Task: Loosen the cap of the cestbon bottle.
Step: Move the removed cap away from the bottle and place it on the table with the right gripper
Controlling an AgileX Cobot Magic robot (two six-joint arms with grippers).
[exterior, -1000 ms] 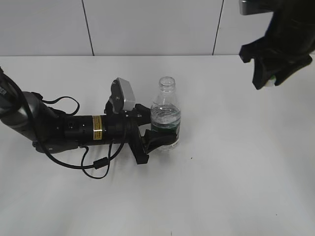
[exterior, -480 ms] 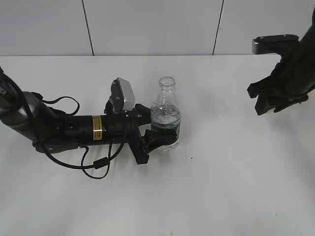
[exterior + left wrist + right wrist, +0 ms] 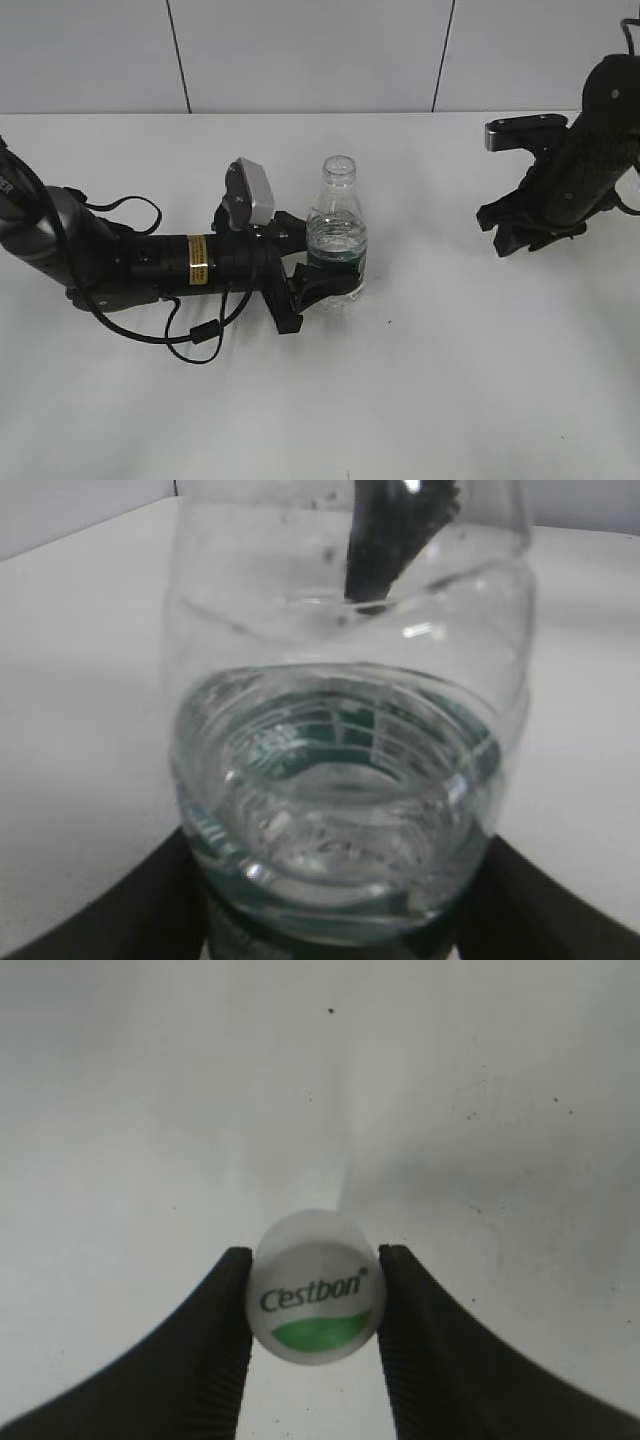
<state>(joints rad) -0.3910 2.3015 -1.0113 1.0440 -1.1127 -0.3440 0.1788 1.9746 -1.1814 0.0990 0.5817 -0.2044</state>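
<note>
Right claw (image 3: pixel 316 1310) pinches the small round white-and-green plastic cap (image 3: pixel 316 1300), already unscrewed, low over the white table (image 3: pixel 450 380). Left claw (image 3: pixel 318 268) clamps the clear plastic cestbon bottle (image 3: pixel 337 240) upright, steadying it.

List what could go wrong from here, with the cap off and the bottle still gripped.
1. The cestbon bottle stands open-necked and holds water, clamped only by the left hand; a squeeze or tilt could spill it onto the table.
2. The cap is pinched only at its edges by the right hand; it could slip out and roll away.
3. The right hand is low over the table, so lowering further may strike the surface.
</note>
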